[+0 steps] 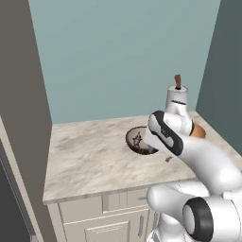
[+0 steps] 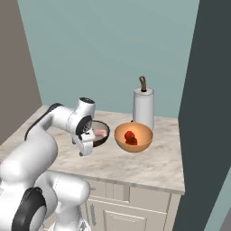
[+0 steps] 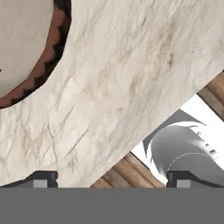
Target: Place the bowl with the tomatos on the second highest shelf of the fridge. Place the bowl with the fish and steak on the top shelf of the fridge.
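Note:
The bowl with the tomatos [image 2: 133, 138], glossy orange, stands on the marble counter [image 2: 135, 167] with red tomatos [image 2: 130, 137] inside. Just left of it sits a dark brown bowl [image 2: 100, 135] holding the pink steak [image 2: 102, 133]; the dark fish [image 1: 138, 140] lies in this bowl [image 1: 140, 142]. My gripper [image 2: 85, 150] hangs open, pointing down over the counter at the dark bowl's near-left rim, nothing between its fingers. In the hand view the gripper [image 3: 112, 178] is spread wide above bare marble, with the dark bowl's rim [image 3: 57, 48] at upper left. The fridge and its shelves are out of view.
A white paper towel roll [image 2: 143, 108] on a brown post stands behind the orange bowl. A dark wall panel [image 2: 207, 113] closes the counter's right end, and a tall grey-brown panel [image 1: 23, 108] closes the left. The counter's front edge is right below the gripper.

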You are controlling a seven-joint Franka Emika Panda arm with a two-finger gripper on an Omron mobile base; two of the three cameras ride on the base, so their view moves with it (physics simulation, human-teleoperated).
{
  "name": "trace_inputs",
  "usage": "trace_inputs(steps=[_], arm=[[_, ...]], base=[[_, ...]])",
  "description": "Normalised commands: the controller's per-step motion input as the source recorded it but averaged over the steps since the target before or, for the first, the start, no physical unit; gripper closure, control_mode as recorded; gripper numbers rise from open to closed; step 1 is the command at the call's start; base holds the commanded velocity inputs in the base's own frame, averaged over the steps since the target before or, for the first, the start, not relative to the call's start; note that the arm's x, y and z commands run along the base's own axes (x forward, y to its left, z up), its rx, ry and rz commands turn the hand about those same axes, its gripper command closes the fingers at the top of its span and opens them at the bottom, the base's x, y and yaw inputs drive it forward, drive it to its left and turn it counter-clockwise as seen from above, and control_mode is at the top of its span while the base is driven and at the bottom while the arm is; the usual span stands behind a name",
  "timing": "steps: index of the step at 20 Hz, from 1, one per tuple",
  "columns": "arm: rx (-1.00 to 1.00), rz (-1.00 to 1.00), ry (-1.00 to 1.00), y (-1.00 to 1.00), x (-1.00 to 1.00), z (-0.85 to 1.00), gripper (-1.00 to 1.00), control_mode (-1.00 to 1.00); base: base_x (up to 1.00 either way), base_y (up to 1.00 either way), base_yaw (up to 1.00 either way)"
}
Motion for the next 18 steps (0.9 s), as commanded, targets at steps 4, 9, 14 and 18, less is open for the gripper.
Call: trace_inputs(steps=[4,9,14,18], arm=[[0.02,-0.07,-0.02,0.03,0.28,0.01,-1.00,-1.00],[0.02,-0.01,-0.11,0.00,0.25,0.10,-1.00,-1.00],[0.00,-0.02,-0.10,0.04,0.52,0.01,-1.00,-1.00],[-0.09,0.00,-0.01,0.03,0.33,-0.21,-1.00,-1.00]], base=[[0.00,0.00,0.00],[0.00,0.00,0.00],[0.00,0.00,0.00],[0.00,0.00,0.00]])
